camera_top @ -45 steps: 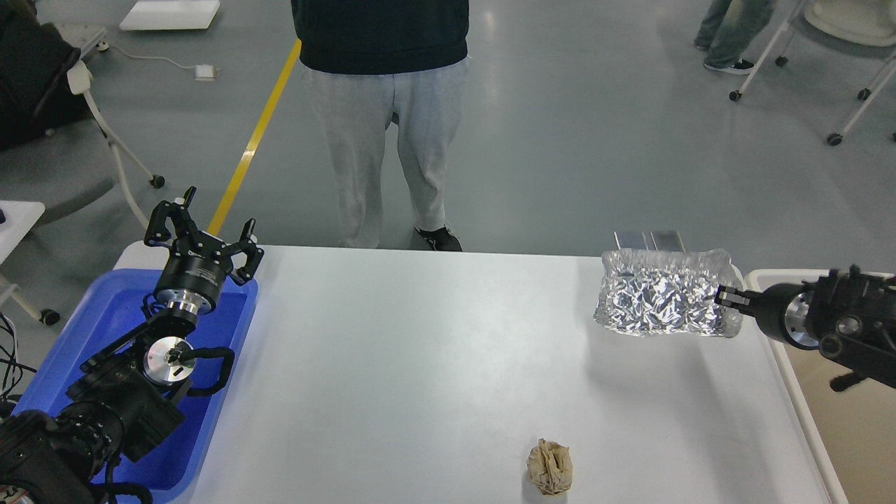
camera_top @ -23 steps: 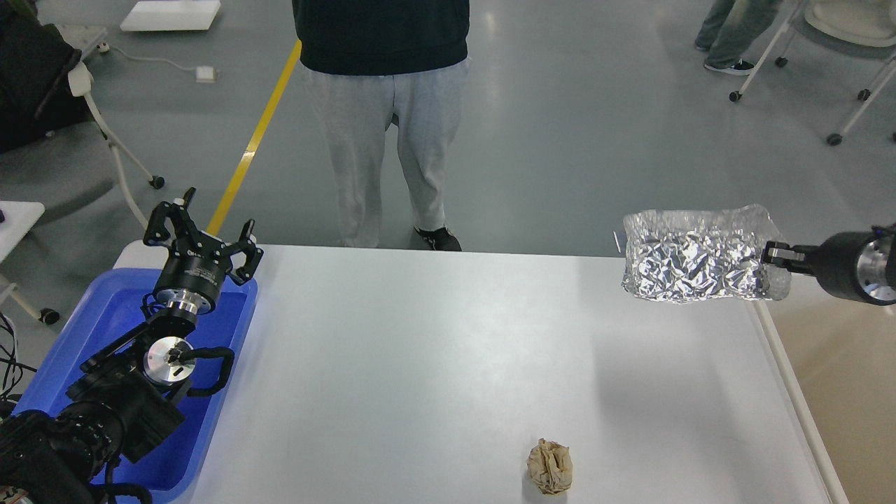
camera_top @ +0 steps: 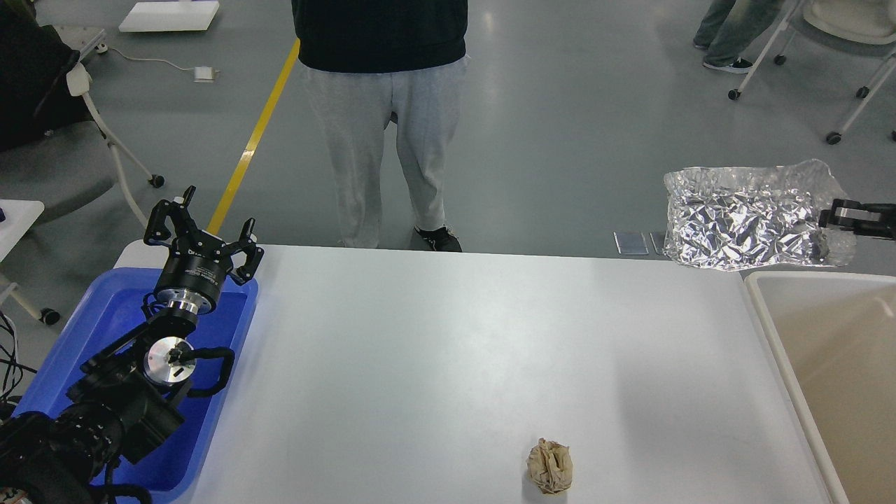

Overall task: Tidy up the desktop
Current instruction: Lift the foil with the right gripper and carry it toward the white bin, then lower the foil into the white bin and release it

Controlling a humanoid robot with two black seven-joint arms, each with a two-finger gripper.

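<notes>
**Two bins, one foil bag in the air — carry it over the tub**

Counter [camera_top: 434, 364]: wide white top, filling the middle of the view, nearly bare. Beige tub [camera_top: 819, 329] sits against its right end; blue tray [camera_top: 91, 329] against its left end.

Foil bag [camera_top: 752, 220]: crinkled, silvery, held aloft beyond the counter's far right corner, pinched at its right edge by the right claw [camera_top: 840, 213]. Only the claw's tip shows at the frame's edge; it is clenched on the bag's margin. The bag hangs just past the tub's far rim, not yet over the opening.

Judgement for the step: bring the bag nearer, until its whole width lies over the tub, lower it inside the rim, then release. An edge pinch on a light, floppy bag lets it swing — move slowly, or the free end may catch the rim and drape outside.

Left claw [camera_top: 201, 234]: fingers spread, grasping nothing, poised above the blue tray.

Crumpled brown paper ball [camera_top: 550, 466]: near the counter's front edge, well apart from both claws, likely next.
</notes>
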